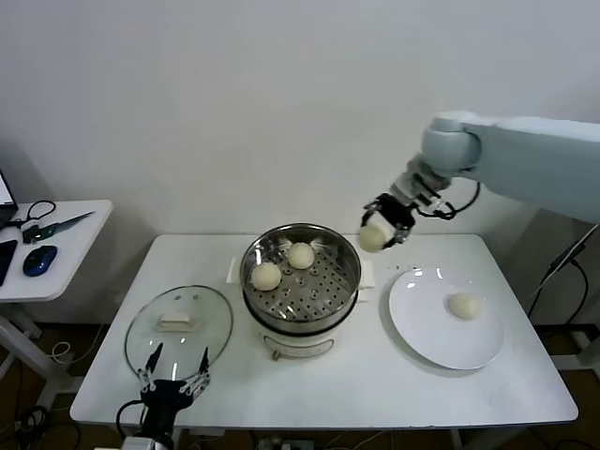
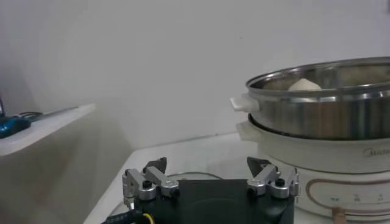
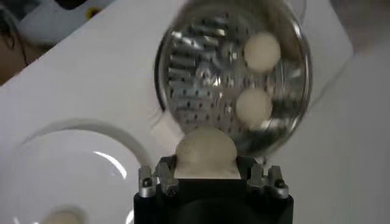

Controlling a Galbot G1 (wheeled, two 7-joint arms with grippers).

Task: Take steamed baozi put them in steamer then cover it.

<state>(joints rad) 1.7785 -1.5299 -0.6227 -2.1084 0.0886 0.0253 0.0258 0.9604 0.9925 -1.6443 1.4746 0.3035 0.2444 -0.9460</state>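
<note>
A steamed baozi (image 1: 373, 237) is pinched in the right gripper (image 1: 380, 229), held in the air just beside the steamer (image 1: 301, 275) rim; the basket lies toward the robot's left. Two buns are seated there, one on the plate (image 1: 447, 319). The left gripper (image 1: 174, 376), fingers spread, is parked near the glass cover (image 1: 179, 320) on the white table (image 1: 375, 384).

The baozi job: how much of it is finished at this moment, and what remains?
Two baozi already lie in the steamer. The right gripper holds a third baozi by the steamer's rim. One baozi waits on the plate. The cover lies on the table near the open, idle left gripper, so covering remains.
</note>
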